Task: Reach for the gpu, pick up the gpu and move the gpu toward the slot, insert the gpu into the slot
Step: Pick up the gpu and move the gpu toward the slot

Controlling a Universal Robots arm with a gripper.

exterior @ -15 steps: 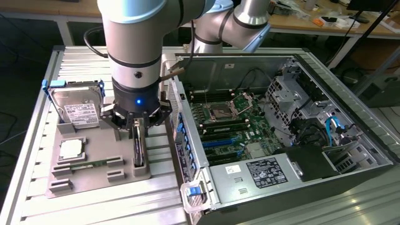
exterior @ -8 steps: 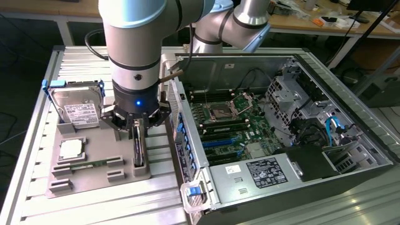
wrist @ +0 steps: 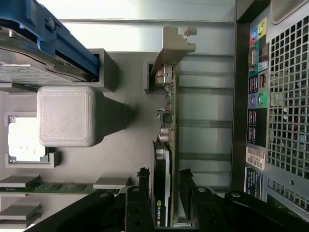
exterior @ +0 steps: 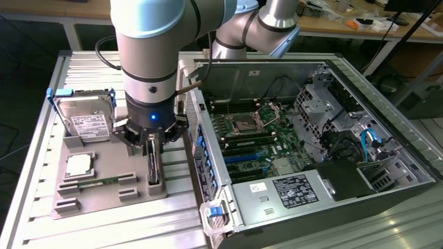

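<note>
**Fig. 1.** Tool point(wrist: 164, 176) straddling the gpu point(wrist: 170, 111) in its holder.

We see the tool's 2 fingers point(wrist: 144, 182) spread apart, 1 on each side of the gpu, with a gap on both sides. The gpu stands on edge in the grey holder point(exterior: 104, 199) on the table point(exterior: 35, 171), beside the open computer case point(exterior: 387, 129). The blue slot point(exterior: 242, 155) lies inside the case, well apart from the card.

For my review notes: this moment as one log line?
phase: reach | pincer: open, straddling gpu | gpu: on edge in gray holder | slot: empty
</note>
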